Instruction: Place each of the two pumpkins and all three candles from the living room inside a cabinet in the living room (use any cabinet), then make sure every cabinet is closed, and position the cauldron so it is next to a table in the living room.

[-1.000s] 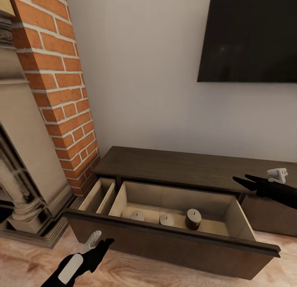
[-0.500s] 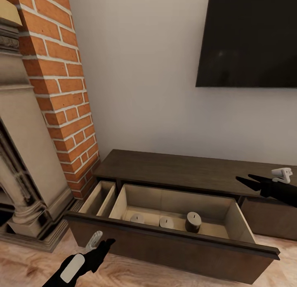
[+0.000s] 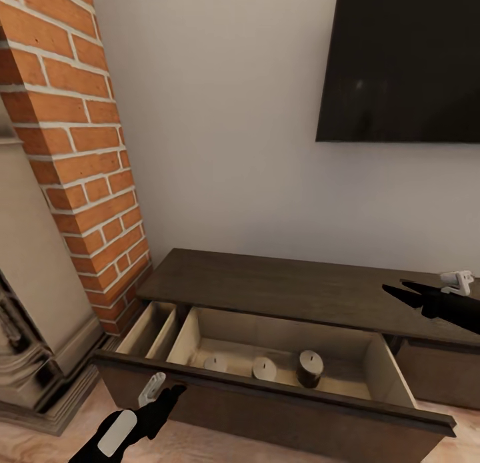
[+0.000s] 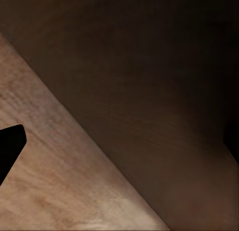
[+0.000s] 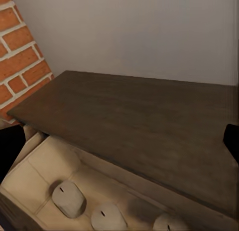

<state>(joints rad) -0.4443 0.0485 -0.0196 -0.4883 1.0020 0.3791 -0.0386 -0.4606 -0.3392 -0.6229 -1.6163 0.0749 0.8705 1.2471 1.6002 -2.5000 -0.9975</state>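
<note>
Left claw [image 3: 175, 390] near open cabinet [image 3: 287, 286]; three stubby candles [image 3: 265, 368] inside.

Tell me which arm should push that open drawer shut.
Left, probably. The left tool sits low, right at the drawer front, with the three candles already inside. The right tool hovers higher, over the cabinet top, away from the front.

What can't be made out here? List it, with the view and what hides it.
- Right candle: right wrist view, cut off by the frame edge.
- Bases of the left two candles: head view, hidden behind the open drawer's front.
- Left gripper: head view, too dark to tell whether it is open or shut.
- Right gripper: head view, arm cut off by the frame edge; open or shut unclear.
- Television: head view, cropped by the frame edges.
</note>
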